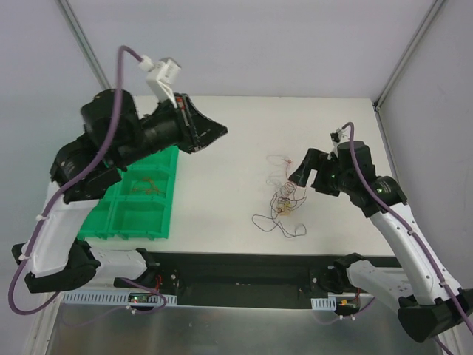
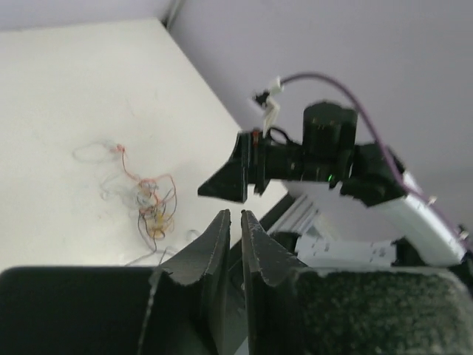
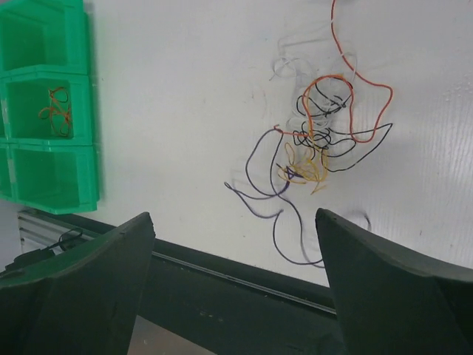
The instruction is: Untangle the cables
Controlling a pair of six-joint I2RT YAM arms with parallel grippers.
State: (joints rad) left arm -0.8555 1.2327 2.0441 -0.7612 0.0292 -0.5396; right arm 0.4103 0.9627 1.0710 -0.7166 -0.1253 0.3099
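The cables (image 1: 284, 200) lie as a small tangle of thin black, orange, yellow and pale wires on the white table, right of centre. My right gripper (image 1: 299, 170) is open and empty, hovering just right of and above the tangle. In the right wrist view the tangle (image 3: 321, 140) lies beyond the wide-apart fingers (image 3: 111, 259), with a dark strand trailing toward the table's near edge. My left gripper (image 1: 218, 133) is raised well left of the tangle, its jaws shut with only a slit and nothing between them (image 2: 234, 214). The tangle also shows in the left wrist view (image 2: 151, 207).
A green bin (image 1: 166, 214) with several compartments stands at the left; one compartment holds an orange wire (image 1: 145, 185), which also shows in the right wrist view (image 3: 55, 111). A black rail (image 1: 244, 270) runs along the near table edge. Frame posts stand at the back corners.
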